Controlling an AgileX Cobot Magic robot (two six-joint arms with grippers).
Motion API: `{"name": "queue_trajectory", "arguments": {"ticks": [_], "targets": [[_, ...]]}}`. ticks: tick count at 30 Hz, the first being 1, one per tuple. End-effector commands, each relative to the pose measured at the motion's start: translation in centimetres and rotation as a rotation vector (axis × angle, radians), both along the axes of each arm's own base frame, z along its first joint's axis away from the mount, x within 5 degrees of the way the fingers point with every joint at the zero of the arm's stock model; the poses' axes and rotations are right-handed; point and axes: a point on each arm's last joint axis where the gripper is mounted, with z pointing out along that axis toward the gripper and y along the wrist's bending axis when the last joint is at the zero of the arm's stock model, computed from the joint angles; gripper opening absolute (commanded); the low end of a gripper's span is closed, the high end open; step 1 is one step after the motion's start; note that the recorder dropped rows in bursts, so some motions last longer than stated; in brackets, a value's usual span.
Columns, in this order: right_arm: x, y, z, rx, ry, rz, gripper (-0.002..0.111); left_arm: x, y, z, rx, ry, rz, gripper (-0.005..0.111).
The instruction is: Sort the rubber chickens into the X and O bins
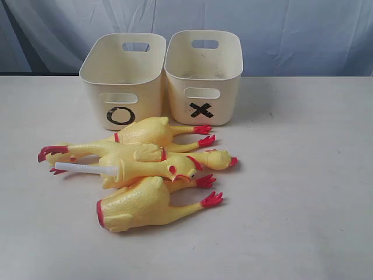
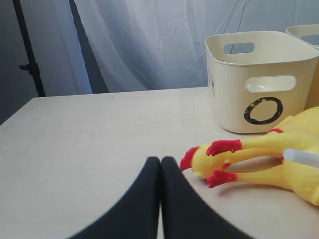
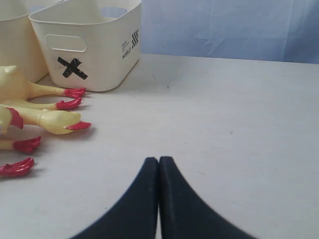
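Note:
Several yellow rubber chickens with red combs and feet lie piled on the table in front of two cream bins. A white tube sticks out of one of them. The O bin stands at the left and the X bin at the right, side by side. My left gripper is shut and holds nothing, a short way from a chicken's red feet, with the O bin beyond. My right gripper is also shut and bare, apart from the chickens and the X bin. Neither gripper shows in the exterior view.
The pale table stretches open to the right and front of the pile. A pale blue curtain hangs behind the bins. In the left wrist view a black stand pole rises beyond the table's far edge.

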Motion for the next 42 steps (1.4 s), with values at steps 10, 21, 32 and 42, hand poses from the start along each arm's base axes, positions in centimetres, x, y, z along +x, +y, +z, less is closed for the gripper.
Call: {"name": "queue_trajectory", "arguments": {"ticks": [10,21,32,42], "targets": [[0.03,-0.03,0.05,0.001,-0.009,-0.006,-0.001,-0.01,0.04,-0.11,-0.005,0.001,0.008,0.000],[0.04,-0.04,0.07,0.002,-0.011,-0.007,-0.001,-0.01,0.04,-0.11,-0.005,0.001,0.008,0.000],[0.04,-0.03,0.05,0.001,-0.009,-0.007,-0.001,-0.01,0.04,-0.11,-0.005,0.001,0.008,0.000],[0.17,-0.06,0.56,0.024,-0.063,-0.015,-0.001,-0.01,0.04,-0.11,-0.005,0.001,0.008,0.000]]}}
